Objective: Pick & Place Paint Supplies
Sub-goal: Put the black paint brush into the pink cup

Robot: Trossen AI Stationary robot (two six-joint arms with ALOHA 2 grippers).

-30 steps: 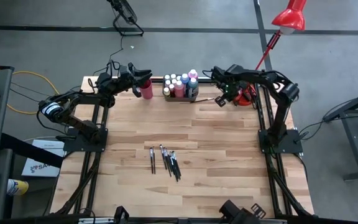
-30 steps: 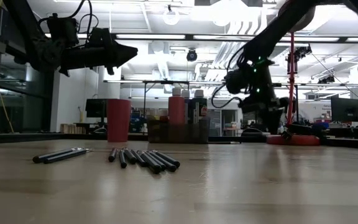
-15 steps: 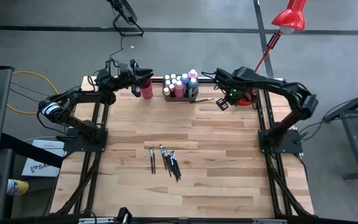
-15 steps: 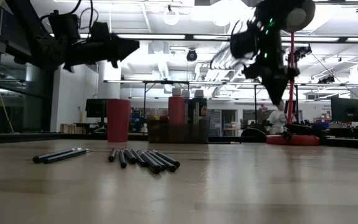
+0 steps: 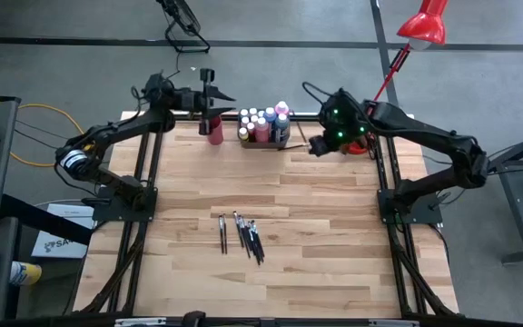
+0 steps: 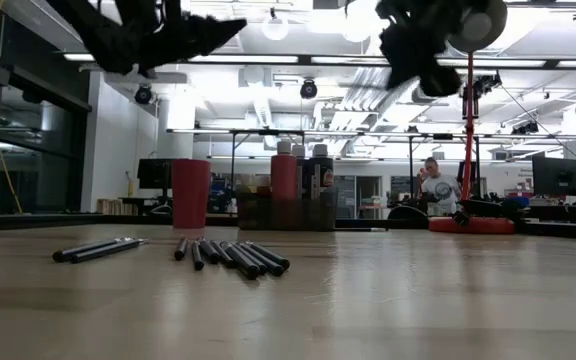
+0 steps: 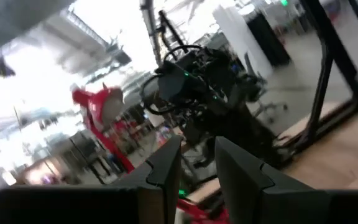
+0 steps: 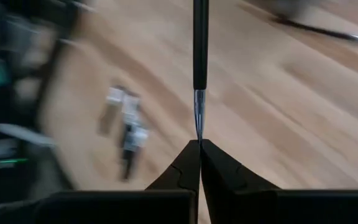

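The left tool (image 5: 209, 88) hovers above the red cup (image 5: 215, 130) at the table's (image 5: 334, 227) far edge, fingers slightly apart, holding nothing. Bottles (image 5: 263, 124) stand right of it, brushes (image 5: 241, 234) lie nearer. The right tool (image 5: 317, 147) pinches one brush (image 8: 200, 56).

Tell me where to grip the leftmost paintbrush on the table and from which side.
Grip the leftmost paintbrush mid-handle, coming straight down from above. It lies flat on the table, right beside a second brush, the pair apart from the others, so fingers would likely best straddle it across its thin width.
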